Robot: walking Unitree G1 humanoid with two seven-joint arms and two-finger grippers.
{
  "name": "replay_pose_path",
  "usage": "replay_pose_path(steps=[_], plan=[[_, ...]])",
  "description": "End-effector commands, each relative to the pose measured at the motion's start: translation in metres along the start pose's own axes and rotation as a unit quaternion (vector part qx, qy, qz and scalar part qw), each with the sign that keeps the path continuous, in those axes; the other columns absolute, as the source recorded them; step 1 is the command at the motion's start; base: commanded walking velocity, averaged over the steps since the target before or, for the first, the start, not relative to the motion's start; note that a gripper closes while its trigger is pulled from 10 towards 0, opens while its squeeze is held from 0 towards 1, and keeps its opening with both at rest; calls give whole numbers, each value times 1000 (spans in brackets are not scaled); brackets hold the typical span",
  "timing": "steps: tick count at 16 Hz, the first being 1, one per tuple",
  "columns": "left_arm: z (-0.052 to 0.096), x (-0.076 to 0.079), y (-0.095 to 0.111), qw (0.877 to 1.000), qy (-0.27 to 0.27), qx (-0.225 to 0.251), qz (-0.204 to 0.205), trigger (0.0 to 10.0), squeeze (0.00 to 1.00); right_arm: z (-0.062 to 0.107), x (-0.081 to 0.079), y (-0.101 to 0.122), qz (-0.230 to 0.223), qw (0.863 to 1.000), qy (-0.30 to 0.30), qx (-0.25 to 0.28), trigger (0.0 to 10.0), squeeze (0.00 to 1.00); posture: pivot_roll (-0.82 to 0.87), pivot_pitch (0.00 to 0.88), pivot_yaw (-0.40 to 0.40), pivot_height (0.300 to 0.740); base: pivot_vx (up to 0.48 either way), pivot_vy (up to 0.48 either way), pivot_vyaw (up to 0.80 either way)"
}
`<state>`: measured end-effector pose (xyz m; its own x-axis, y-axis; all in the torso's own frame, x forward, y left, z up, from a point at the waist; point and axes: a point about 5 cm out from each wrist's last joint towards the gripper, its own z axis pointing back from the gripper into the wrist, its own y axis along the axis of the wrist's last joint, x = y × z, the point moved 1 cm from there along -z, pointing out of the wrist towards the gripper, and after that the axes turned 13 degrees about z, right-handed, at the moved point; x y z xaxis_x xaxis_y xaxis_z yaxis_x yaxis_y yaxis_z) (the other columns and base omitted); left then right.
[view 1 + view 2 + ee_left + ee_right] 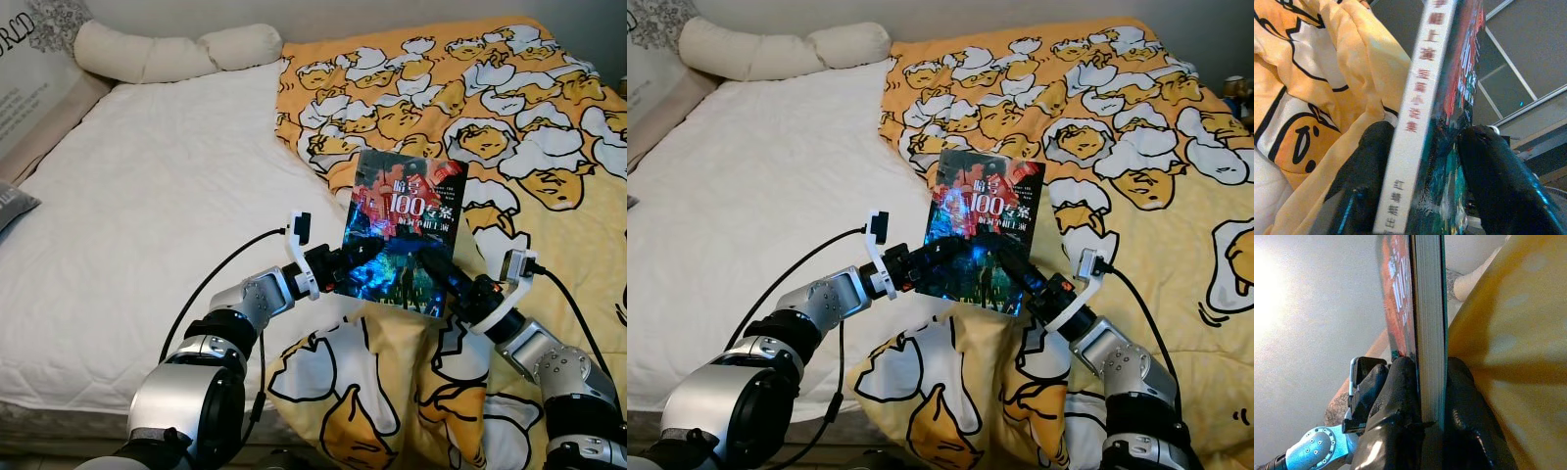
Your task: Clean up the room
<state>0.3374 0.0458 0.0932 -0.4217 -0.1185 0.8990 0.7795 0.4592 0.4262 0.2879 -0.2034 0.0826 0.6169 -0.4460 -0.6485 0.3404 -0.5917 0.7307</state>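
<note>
Both jaws clamp the book (402, 233) — left gripper (345, 266), right gripper (436, 264) — cover facing the head cameras, long axis roughly vertical.

one book (403, 231), two end effectors, one yellow blanket (509, 108), two pillows

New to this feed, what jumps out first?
A glossy dark book with white cover lettering, held up over the bed between both grippers: the left gripper clamps its spine edge, the right gripper its page edge. Behind and beneath it lies a bright orange cartoon-print blanket, beside a bare white mattress.
</note>
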Motion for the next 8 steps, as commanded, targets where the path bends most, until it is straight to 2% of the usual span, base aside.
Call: replay_pose_path(steps=[1,3,4,6,7,8], plan=[[7,-1,3,1000,-10,7,6,0,0,-10,-4,8,10,1000,21,14,0,0,-158,0,177,740,0,0,0],[7,1,5,1000,-17,8,10,0,0,-10,-2,8,24,1000,10,9,0,0,-159,0,176,740,0,0,0],[7,2,7,1000,-18,16,6,0,0,-10,3,7,36,999,-14,0,10000,0,-159,0,176,740,0,0,0],[8,2,15,999,-12,43,-8,0,0,-10,8,8,45,998,-38,2,10000,0,-153,0,169,740,0,0,0],[9,2,17,999,-11,50,-12,0,0,-10,9,9,47,998,-46,4,10000,906,-151,0,167,740,0,0,0],[9,3,19,998,-11,56,-13,0,0,-10,11,9,52,997,-56,6,10000,906,-151,0,167,740,0,0,0]])
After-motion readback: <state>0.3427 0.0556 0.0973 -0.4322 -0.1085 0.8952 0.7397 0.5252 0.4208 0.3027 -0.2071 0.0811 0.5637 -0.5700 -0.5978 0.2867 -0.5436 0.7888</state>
